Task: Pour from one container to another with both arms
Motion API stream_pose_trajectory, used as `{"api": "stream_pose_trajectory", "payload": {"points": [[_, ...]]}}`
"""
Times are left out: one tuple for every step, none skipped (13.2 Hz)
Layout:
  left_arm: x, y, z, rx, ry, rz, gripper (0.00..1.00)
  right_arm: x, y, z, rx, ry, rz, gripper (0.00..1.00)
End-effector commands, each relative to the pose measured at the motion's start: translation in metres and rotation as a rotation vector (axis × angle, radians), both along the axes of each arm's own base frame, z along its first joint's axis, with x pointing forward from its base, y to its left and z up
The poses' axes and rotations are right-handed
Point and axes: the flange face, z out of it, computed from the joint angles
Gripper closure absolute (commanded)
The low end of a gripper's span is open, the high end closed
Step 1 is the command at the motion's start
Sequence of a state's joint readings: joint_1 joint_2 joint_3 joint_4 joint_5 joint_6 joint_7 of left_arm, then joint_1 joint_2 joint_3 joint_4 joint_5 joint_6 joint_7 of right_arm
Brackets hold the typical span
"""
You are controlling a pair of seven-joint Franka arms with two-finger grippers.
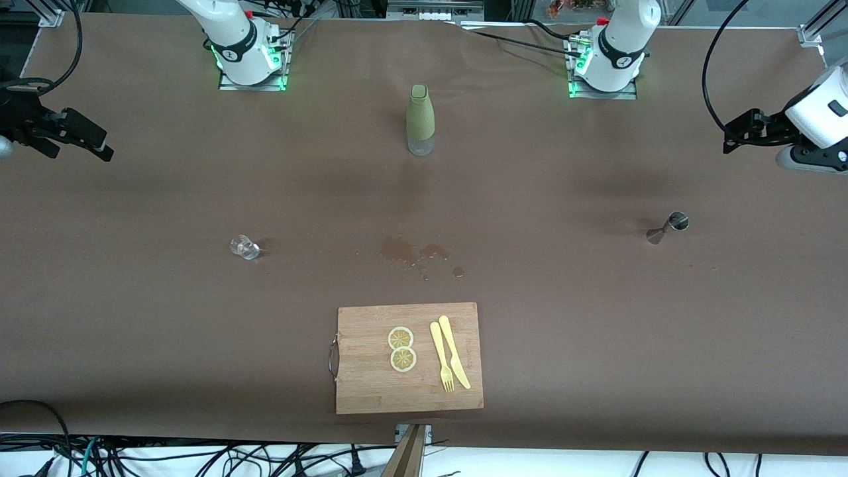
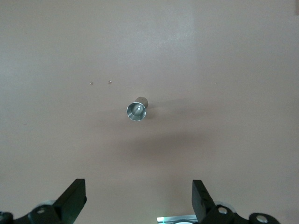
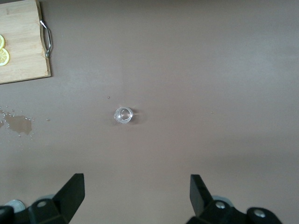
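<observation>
With both hands wide open and holding nothing, left hand [image 2: 138,200] hangs over the steel jigger [image 1: 669,226], right hand [image 3: 137,198] over the small glass [image 1: 244,247], mid-table toward opposite ends: light, slick, glass fragile, grip sidewalls.

Steel jigger [image 1: 669,226] upright toward left arm's end; small clear glass [image 1: 244,248] upright.

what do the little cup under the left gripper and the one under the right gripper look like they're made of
The small hourglass-shaped silver measuring cup looks like polished metal: bright, mirror-like glints. The small clear tumbler looks like glass, possibly clear plastic: the brown table shows through it.
</observation>
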State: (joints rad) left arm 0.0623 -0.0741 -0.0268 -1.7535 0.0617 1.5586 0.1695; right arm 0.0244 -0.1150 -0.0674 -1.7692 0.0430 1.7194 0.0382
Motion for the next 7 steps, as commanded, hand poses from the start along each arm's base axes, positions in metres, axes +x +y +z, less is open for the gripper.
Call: {"api": "stream_pose_trajectory", "payload": {"points": [[-0.0057, 0.0029, 0.0064, 0.019, -0.014, 0.014, 0.0, -0.0004, -0.0018, 0.0076, 0.007, 0.002, -0.009, 0.0], [-0.0055, 0.0025, 0.0072, 0.016, -0.017, 0.013, 0.0, 0.0, -0.0027, 0.0068, 0.005, 0.004, -0.01, 0.0], [-0.0055, 0.003, 0.0072, 0.013, -0.017, 0.016, 0.0, 0.0017, -0.0027, 0.0044, 0.005, 0.013, -0.01, 0.0], [-0.0052, 0.0022, 0.0079, 0.005, -0.02, 0.017, 0.0, 0.0014, -0.0001, 0.0024, -0.004, 0.027, -0.006, 0.0], [-0.0053, 0.0027, 0.0071, -0.013, -0.019, 0.023, 0.0, 0.0003, 0.0025, 0.0032, -0.013, 0.037, 0.0, 0.0], [-0.0054, 0.004, 0.0071, -0.016, -0.019, 0.026, 0.0, 0.0009, 0.0057, 0.0032, -0.015, 0.037, 0.004, 0.0], [-0.0054, 0.0048, 0.0078, -0.016, -0.021, 0.028, 0.0, 0.0009, 0.0065, 0.0032, -0.016, 0.037, 0.006, 0.0]]}}
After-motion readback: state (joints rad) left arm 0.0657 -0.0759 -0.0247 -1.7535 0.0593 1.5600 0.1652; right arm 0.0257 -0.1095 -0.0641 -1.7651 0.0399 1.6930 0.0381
